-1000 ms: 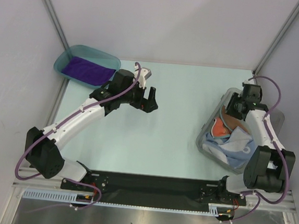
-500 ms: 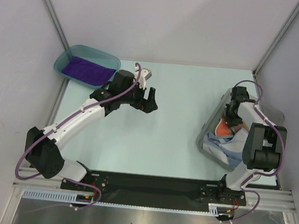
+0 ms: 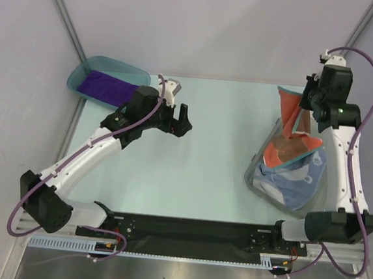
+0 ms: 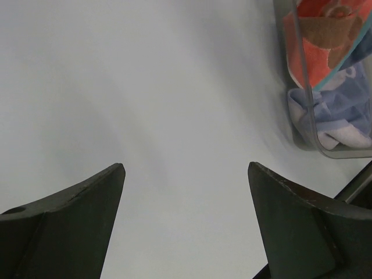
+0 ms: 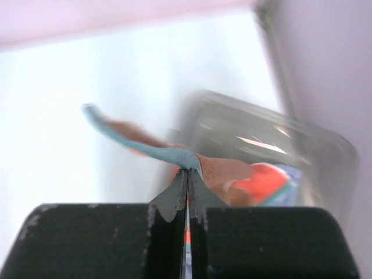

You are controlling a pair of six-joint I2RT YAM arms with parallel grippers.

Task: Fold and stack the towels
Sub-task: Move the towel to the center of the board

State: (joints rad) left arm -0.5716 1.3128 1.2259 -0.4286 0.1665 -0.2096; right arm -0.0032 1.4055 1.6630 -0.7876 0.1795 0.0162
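Note:
My right gripper [image 3: 305, 105] is shut on an edge of the brown-red towel [image 3: 287, 119] with orange and light-blue borders. It holds the towel raised above the clear bin [image 3: 256, 178], with the lower part still trailing inside. The right wrist view shows the towel's [image 5: 232, 171] teal hem pinched where the right gripper [image 5: 188, 174] closes. A light-blue towel [image 3: 294, 180] lies crumpled in the bin. A purple towel [image 3: 107, 87] lies flat in the teal tray [image 3: 81, 71]. My left gripper [image 3: 179, 120] hangs open and empty over the bare table [image 4: 174, 87], jaws wide apart [image 4: 186, 168].
The clear bin [image 4: 308, 125] stands at the table's right side, near the frame post [image 3: 341, 55]. The teal tray sits at the far left corner. Walls enclose the table on three sides.
My right gripper shut on the brown-red towel inside the bin and rose toward the back, pulling the towel up. My left arm shifted slightly left, still open.

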